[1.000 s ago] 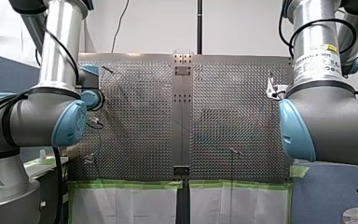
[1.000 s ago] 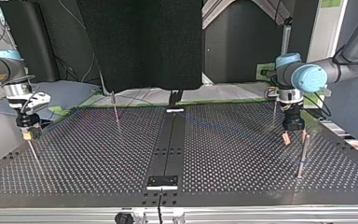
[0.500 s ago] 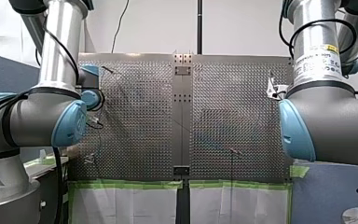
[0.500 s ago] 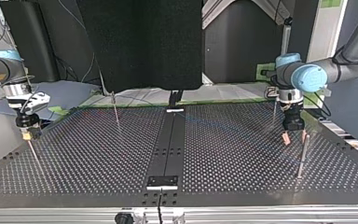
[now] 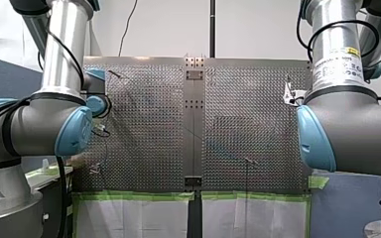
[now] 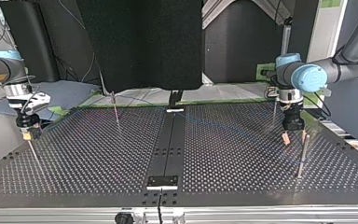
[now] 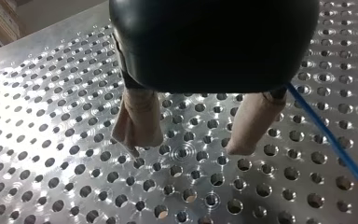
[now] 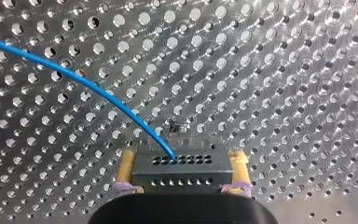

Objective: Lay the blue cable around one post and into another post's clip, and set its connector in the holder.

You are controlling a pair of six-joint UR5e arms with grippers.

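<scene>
Right wrist view showing my right gripper (image 8: 182,158) clamping grey connector (image 8: 182,175), blue cable (image 8: 88,86) trailing away over perforated table (image 8: 284,70); top view too distant for that grip. Left wrist view showing my left gripper (image 7: 189,137) spreading wide, holding nothing, cable passing just beside one finger.

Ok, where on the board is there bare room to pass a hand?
In the top view, bare table lies on both sides of the black centre strip, toward the near edge. It is crowded around my left tool, beside a post.
</scene>
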